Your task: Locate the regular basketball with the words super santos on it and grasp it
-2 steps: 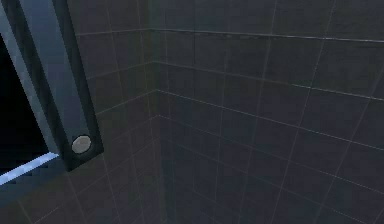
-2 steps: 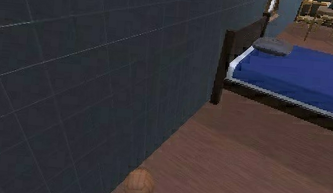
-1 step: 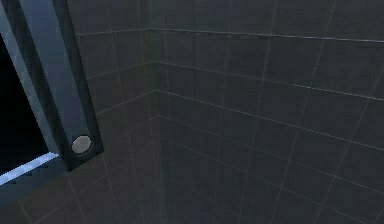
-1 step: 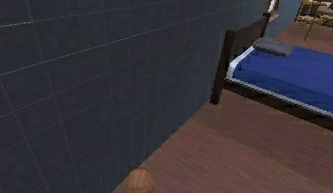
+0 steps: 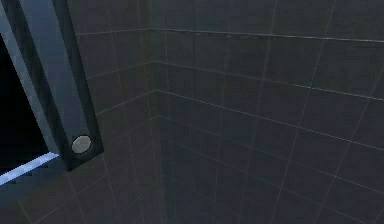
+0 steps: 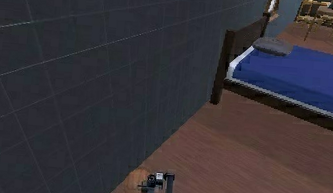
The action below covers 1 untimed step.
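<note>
Gripper, dark, two-fingered, at rounded orange-brown blob on wooden floor; could not tell if holding. Likely needed centring on blob before grasp.

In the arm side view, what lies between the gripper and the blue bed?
Only bare wooden floor. In the arm side view, nothing stands between the gripper at the bottom edge and the bed at the upper right.
</note>
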Motion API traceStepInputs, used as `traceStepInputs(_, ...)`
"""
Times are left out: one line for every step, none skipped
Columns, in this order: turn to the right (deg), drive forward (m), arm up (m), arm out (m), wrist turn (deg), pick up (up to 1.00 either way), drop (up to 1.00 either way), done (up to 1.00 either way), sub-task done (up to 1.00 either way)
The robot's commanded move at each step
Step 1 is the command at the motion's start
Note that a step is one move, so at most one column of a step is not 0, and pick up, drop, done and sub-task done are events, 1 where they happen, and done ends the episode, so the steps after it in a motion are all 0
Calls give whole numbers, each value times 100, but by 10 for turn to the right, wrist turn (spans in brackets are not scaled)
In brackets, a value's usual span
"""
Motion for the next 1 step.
traceStepInputs(0,0,0,0,450,0,0,0,0)
